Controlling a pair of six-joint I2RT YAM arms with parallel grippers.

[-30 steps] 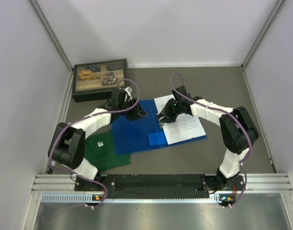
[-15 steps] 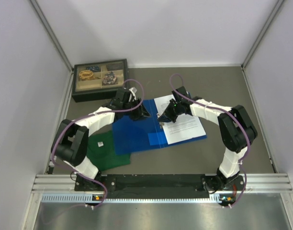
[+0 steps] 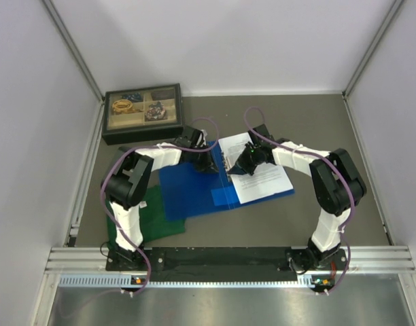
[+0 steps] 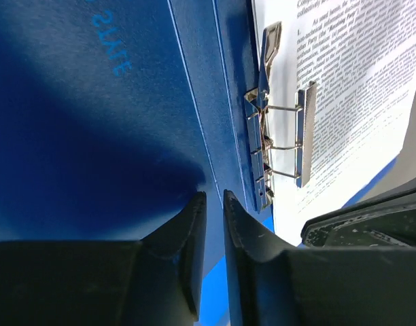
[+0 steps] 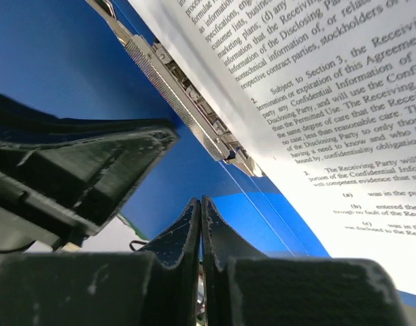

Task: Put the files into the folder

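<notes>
Grey surface [image 3: 317, 129] is seen from above to carry the blue folder [image 3: 191, 190], laid open near the centre. The files [image 3: 262, 178] lie on its inner face at 3 o'clock from the spine, so the sheets are already in the folder. A green cloth [image 3: 150, 217] is tucked under the folder's 7 o'clock corner, and a compartment box [image 3: 141, 112] sits close by at 10 o'clock. Over the last second the left arm has been swung in from 9 o'clock, and its elbow has been drawn toward the middle. The left claw [image 3: 209, 165] is thereby brought over the spine, just beside the right claw [image 3: 236, 165]. The left claw has been narrowed to a thin slit, with nothing seen between its fingers [image 4: 194, 224]. The right claw has been brought fully together, also on nothing. In the left wrist view the metal clip [image 4: 276, 149] is shown with its bar lying over the sheets' inner edge. It is judged that the loading is done, and that only securing the clip and shutting the cover remain.
</notes>
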